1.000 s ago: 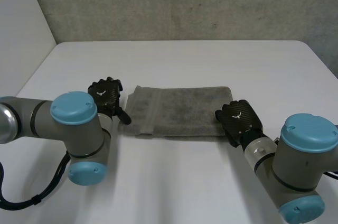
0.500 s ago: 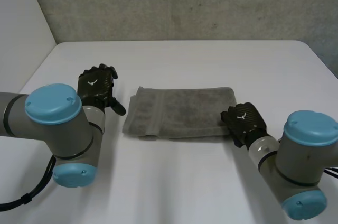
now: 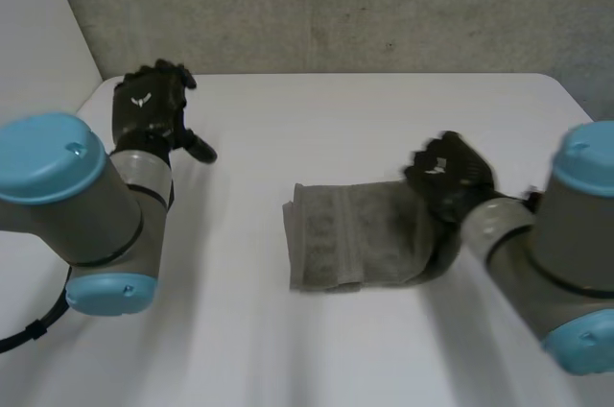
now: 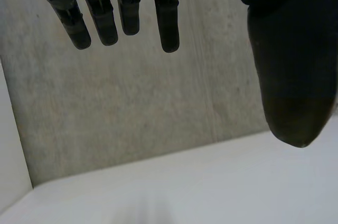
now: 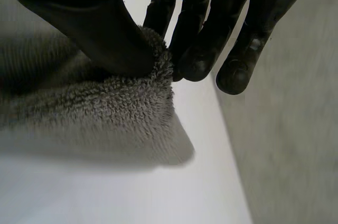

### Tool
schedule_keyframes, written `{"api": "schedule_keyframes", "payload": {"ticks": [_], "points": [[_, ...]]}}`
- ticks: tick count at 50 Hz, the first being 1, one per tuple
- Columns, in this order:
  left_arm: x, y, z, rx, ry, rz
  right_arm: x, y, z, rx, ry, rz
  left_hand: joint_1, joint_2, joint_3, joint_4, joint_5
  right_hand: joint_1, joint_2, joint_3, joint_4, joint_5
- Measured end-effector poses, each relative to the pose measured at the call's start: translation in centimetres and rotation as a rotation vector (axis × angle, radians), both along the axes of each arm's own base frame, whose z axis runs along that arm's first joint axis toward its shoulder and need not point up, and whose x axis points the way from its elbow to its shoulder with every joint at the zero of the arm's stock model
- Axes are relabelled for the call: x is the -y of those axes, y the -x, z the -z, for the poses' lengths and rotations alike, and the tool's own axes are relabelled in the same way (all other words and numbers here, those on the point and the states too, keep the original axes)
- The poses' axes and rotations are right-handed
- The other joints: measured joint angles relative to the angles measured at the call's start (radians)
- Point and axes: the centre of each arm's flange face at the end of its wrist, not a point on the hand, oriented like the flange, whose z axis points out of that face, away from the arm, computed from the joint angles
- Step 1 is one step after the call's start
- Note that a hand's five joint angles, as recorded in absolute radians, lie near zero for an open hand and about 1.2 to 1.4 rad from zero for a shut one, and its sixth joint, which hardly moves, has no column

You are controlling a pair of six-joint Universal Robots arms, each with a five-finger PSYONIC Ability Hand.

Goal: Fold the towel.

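The towel (image 3: 360, 234) is grey terry cloth with a looped pile. It is folded into a thick, roughly rectangular pad, and a flat woven band crosses it near the end farthest from the right hand (image 3: 446, 175). That far end lies flat on the white surface (image 3: 336, 119), with its stacked layers showing along the edge. The end nearest the right hand is bunched and raised off the surface. There, 1 corner is pinched between the hand's thumb (image 5: 84, 23) and fingers (image 5: 195, 55), and the cloth sags from this pinch down to the surface.
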Motion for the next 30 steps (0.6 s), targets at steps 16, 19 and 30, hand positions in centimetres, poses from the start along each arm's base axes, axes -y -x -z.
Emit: {"api": "schedule_keyframes", "payload": {"ticks": [16,19,30], "points": [[-1.0,0.7,-2.1,-0.103,0.027,0.081,-11.0,-8.5,5.4,-0.033,-0.133,-0.311,0.0,0.0,0.0,0.0,0.0,-0.13,-0.128,-0.165,-0.17,-0.153],[-1.1,0.9,-1.6,-0.102,0.014,0.096,-11.0,-8.2,5.4,0.018,-0.184,-0.28,0.0,0.0,0.0,0.0,0.0,-0.581,-0.583,-0.601,-0.586,-0.589],[-1.6,2.4,0.9,-0.1,-0.057,0.172,-6.5,-4.7,-0.7,0.433,-0.297,-0.06,0.0,0.0,0.0,0.0,0.0,-1.07,-1.055,-1.093,-1.087,-1.089]]}}
